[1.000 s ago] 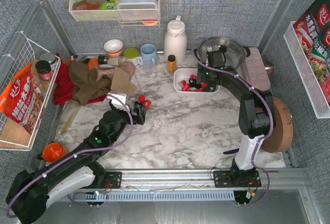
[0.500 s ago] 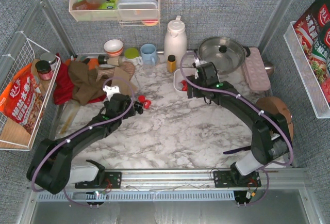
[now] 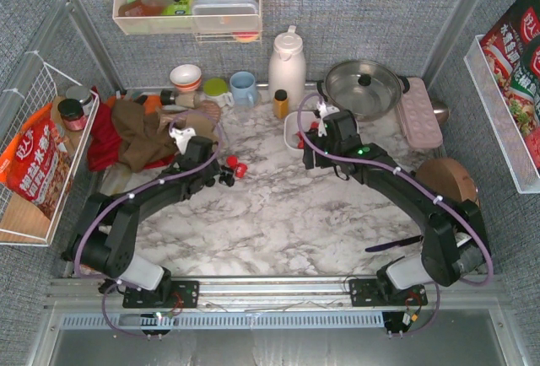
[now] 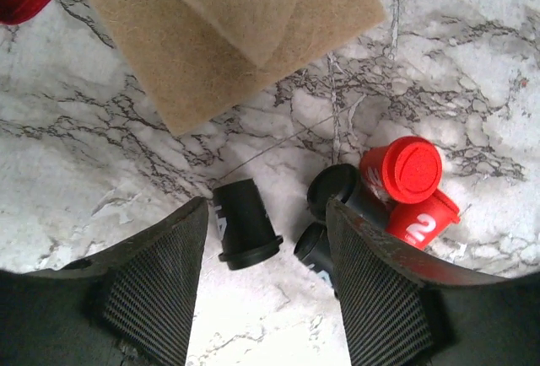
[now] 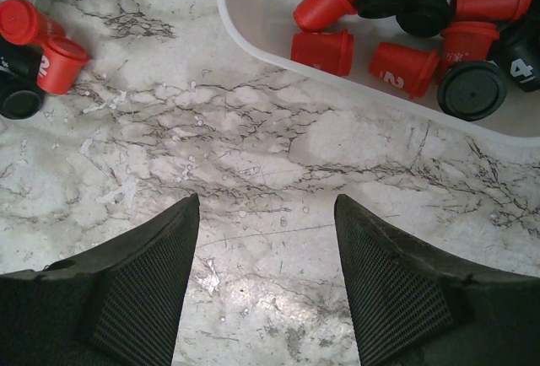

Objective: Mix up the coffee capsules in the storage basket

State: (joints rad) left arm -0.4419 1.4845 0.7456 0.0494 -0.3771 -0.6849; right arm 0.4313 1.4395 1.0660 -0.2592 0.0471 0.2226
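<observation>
The left gripper (image 4: 266,206), fingers apart, straddles a black capsule (image 4: 245,224) lying on the table (image 4: 101,155), with other capsules (image 4: 403,168) just beside it. The right gripper (image 5: 266,201), also apart, hovers near the basket (image 5: 253,3) holding red and black capsules (image 5: 405,12) at the far edge.

You've got a marble table (image 3: 287,214). 12 o'clock: white thermos jug (image 3: 287,64), black-capped bottle (image 3: 281,103) just beside its base. 1 o'clock: lidded steel pot (image 3: 363,86), pink dimpled tray (image 3: 419,113) just beside it. 11 o'clock: blue mug (image 3: 244,88), green cup (image 3: 216,89) and red-and-white bowl (image 3: 186,76) in a row. 10 o'clock: brown cloth (image 3: 139,130) lying over a red cloth (image 3: 103,142), with overlapping beige felt pads (image 4: 253,3) near them. 9 o'clock: wire basket (image 3: 34,88) holding a snack bag (image 3: 34,168) and a jar (image 3: 72,115). 3 o'clock: round wooden board (image 3: 439,172). Wall shelf (image 3: 187,3) up high around 12 o'clock.
</observation>
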